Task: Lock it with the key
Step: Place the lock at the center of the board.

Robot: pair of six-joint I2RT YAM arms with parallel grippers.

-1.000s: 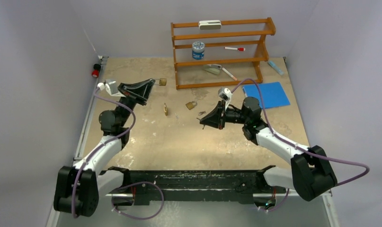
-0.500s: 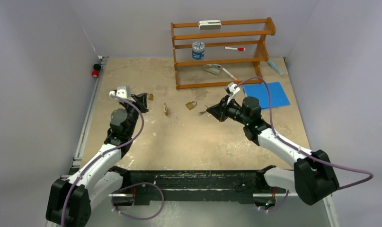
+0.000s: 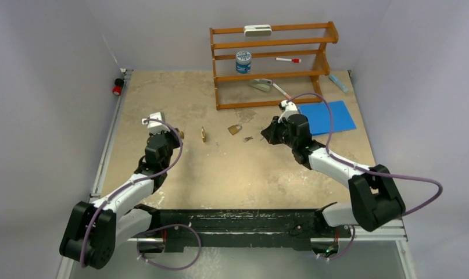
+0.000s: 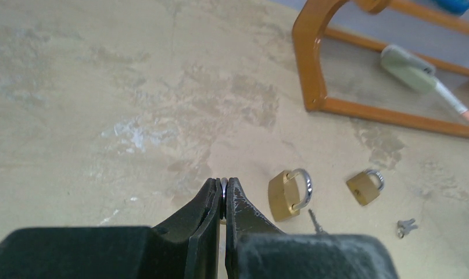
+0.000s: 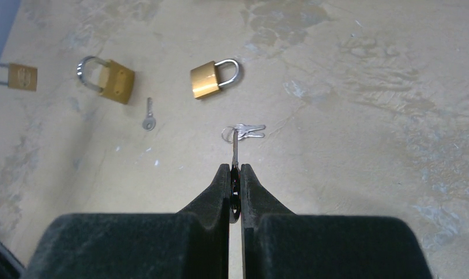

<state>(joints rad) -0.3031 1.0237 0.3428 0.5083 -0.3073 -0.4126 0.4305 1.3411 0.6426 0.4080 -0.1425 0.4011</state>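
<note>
Right wrist view is showing the right gripper [image 5: 235, 170] pinching a key [image 5: 235, 150], its blade [image 5: 228, 135] at the far end. The left gripper [image 4: 222, 187] is clamping a padlock [image 5: 22, 77] by the shackle [image 4: 222, 197], probably steadying it for insertion; key and padlock are sitting well apart.

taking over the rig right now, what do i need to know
Left gripper: fingers shut on a padlock, apparently by its shackle.
Right gripper: fingers shut on a key; a ring with spare keys lies on the table.
On the table: spare padlocks and a loose key.
Done: lock and key both gripped.
Left: bring them together, insert the key and turn it. They are well apart now.
</note>
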